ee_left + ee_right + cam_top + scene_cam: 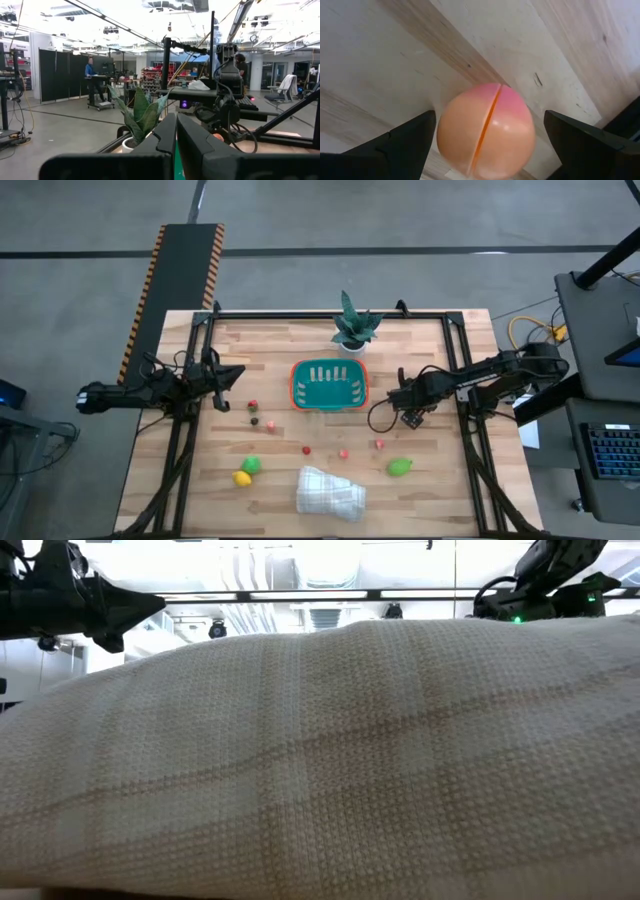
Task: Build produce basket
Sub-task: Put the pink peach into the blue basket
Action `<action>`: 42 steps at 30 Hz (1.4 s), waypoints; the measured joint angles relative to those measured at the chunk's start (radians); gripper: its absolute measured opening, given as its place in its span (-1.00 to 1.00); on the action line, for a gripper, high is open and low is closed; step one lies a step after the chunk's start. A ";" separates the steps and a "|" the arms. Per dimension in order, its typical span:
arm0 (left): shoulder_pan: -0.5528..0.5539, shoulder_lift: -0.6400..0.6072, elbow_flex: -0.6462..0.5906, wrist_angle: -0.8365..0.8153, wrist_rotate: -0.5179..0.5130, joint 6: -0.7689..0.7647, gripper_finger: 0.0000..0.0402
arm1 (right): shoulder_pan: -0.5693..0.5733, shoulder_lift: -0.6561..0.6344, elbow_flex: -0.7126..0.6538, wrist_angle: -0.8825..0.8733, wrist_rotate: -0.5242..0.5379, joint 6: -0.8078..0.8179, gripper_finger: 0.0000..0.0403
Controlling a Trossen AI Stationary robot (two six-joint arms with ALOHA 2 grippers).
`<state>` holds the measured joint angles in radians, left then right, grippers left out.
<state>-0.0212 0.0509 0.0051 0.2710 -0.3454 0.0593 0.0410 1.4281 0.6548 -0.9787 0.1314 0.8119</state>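
Right, sweeping from the left: my left pincer [232, 373] hovers over the surface's left part with its dark fingers pressed together, empty, just waiting. Next along, small red and dark berries [254, 412] dot the pale wooden surface [440, 490], and nearer the front sit a green piece [252, 465] touching a yellow one [242, 478], with the folded white cloth [330, 491] just beside them; its waffle weave fills most of the low view. Mid-surface is the teal basket [329, 384], slotted plastic walls with an orange rim, nothing in it that I can see, and the potted plant [352, 326] behind it. Further right, my right pincer [410, 408] is down near the surface just beside the basket's right side, fingers spread wide. Its wrist camera shows a peach [486, 131] sitting between them: a smooth, glossy ball, orange shading to pink, with a seam running over it. I reckon it's hollow moulded plastic, so light, rigid and slippery, likely to roll or pop out if pinched off-centre. I'd close across its widest part, one finger each side. Last, a green lime-shaped piece [400, 467] lies near the front right.
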 joint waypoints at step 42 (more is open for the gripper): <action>0.000 0.001 0.000 0.000 0.000 0.000 -1.00 | 0.000 -0.002 -0.005 0.016 0.003 -0.008 0.16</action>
<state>-0.0212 0.0518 0.0051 0.2710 -0.3454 0.0597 0.0406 1.4265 0.6498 -0.9627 0.1341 0.8036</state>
